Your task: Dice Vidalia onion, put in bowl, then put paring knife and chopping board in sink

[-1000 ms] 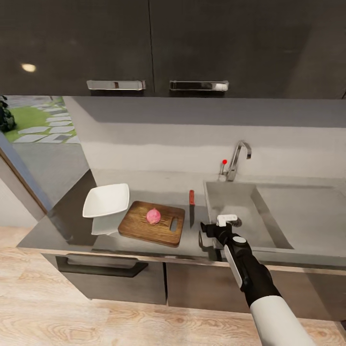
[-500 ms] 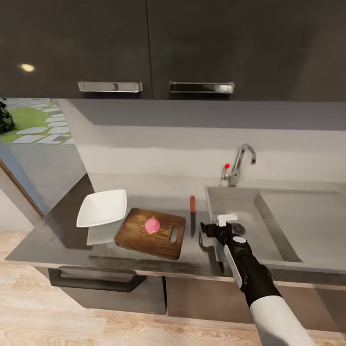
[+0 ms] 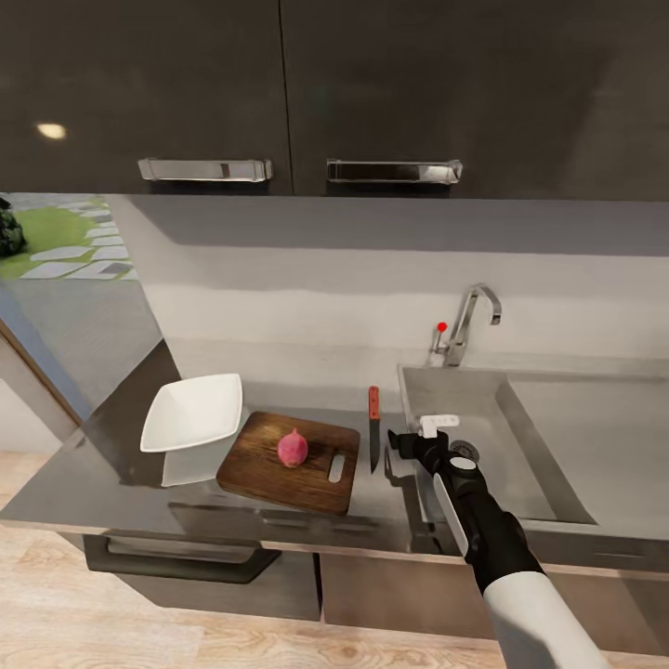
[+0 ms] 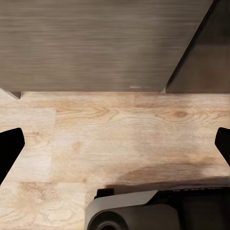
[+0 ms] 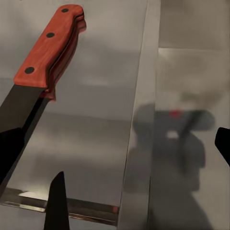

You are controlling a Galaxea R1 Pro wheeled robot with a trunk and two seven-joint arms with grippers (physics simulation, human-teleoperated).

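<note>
The pink Vidalia onion (image 3: 292, 448) rests on the dark wooden chopping board (image 3: 257, 467), which lies on the grey countertop (image 3: 102, 488). Left of the board stands the white square bowl (image 3: 192, 412). Between the board and the sink (image 3: 474, 409) lies the paring knife (image 3: 373, 429), red handle away from me; the right wrist view shows it close up as the paring knife (image 5: 45, 57). My right gripper (image 3: 406, 446) hovers open over the sink's left rim, just right of the blade, nothing between its fingers (image 5: 55, 201). My left gripper (image 4: 115, 146) is open above the wooden floor.
A chrome tap (image 3: 472, 321) with a red knob (image 3: 441, 327) stands behind the basin, and a flat drainboard (image 3: 595, 437) extends right. Dark wall cabinets (image 3: 372, 93) hang overhead. Base cabinets with a bar handle (image 3: 177, 562) sit under the countertop's front edge.
The whole head view has shifted, so the camera moved. The right gripper stays open beside the knife, now a little further along its blade. Onion, board and bowl rest as before.
</note>
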